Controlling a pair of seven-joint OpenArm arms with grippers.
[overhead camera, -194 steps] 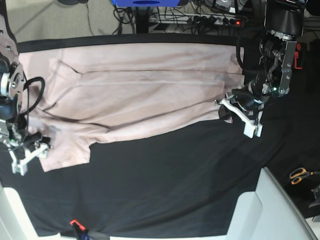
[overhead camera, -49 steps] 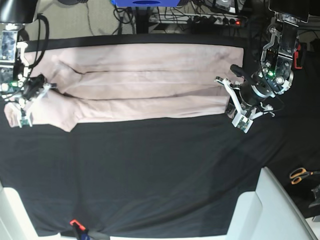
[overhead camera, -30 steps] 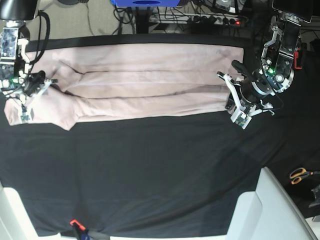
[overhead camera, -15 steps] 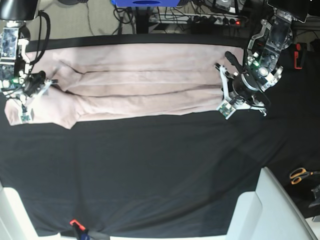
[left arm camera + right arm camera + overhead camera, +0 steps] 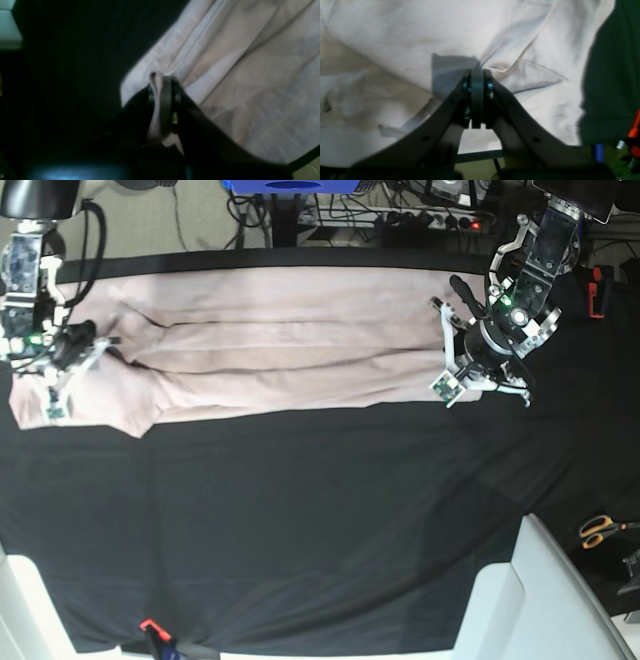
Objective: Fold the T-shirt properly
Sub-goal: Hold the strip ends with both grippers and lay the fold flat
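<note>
Left gripper [image 5: 162, 80] closed, soft pale pink cotton pinched in it; right gripper [image 5: 480, 75] closed at a crease — grip unclear. T-shirt [image 5: 290, 340] — long wrinkled strip on black cloth [image 5: 300, 530].

Soft matt pink cloth T-shirt [image 5: 280, 385], apparently cotton

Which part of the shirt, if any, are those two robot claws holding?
The left gripper pinches the shirt by a fold near its end. The right gripper is shut at a crease; whether it grips cloth can't be told.
</note>
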